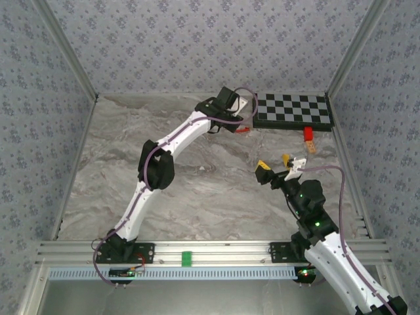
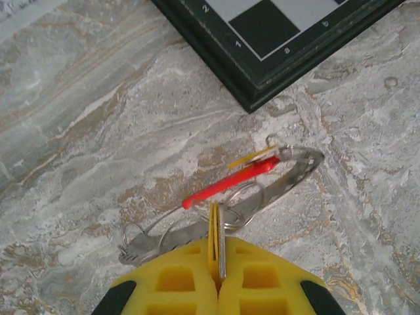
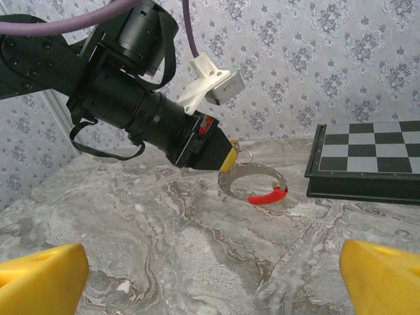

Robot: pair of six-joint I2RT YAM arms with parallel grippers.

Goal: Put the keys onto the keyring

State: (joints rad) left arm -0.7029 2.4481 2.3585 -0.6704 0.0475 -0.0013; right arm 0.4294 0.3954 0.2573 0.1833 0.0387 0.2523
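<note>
Holding my left tool (image 1: pixel 230 124) out near the far edge of the tabletop (image 1: pixel 125 170), right of its middle, just off the near-left corner of the chessboard (image 1: pixel 292 109).

Left tool (image 2: pixel 217 254): fingers pressed together, clamped on a thin flat piece seen edge-on, a yellow edge against a grey metal edge. I log it as the yellow key (image 2: pixel 214 230); its head is hidden between the pads.

Keyring (image 2: pixel 298 172): a long silvery wire loop runs from just beside my left fingertips toward the chessboard (image 2: pixel 275 33). The red tag (image 2: pixel 230 182) lies along it. Smaller wire rings sit between the key and the loop; which ring the key is on, cannot tell. A second thin yellow sliver shows at the tag's far end, not identifiable.

From the right wrist view, the keyring (image 3: pixel 256 176) hangs at the tip of the left tool (image 3: pixel 228 159), the red tag (image 3: pixel 268 196) at its lower end. Whether it touches the tabletop, cannot tell.

Right tool (image 1: pixel 275 163): fingers wide apart, nothing between them, over the right half of the tabletop, about midway between the near and far edges, well apart from the keyring (image 1: pixel 241 129).

A red block (image 1: pixel 307 134) and a small tan piece (image 1: pixel 312 147) lie near the right edge, just off the chessboard's near side; the tan piece is too small to identify.
</note>
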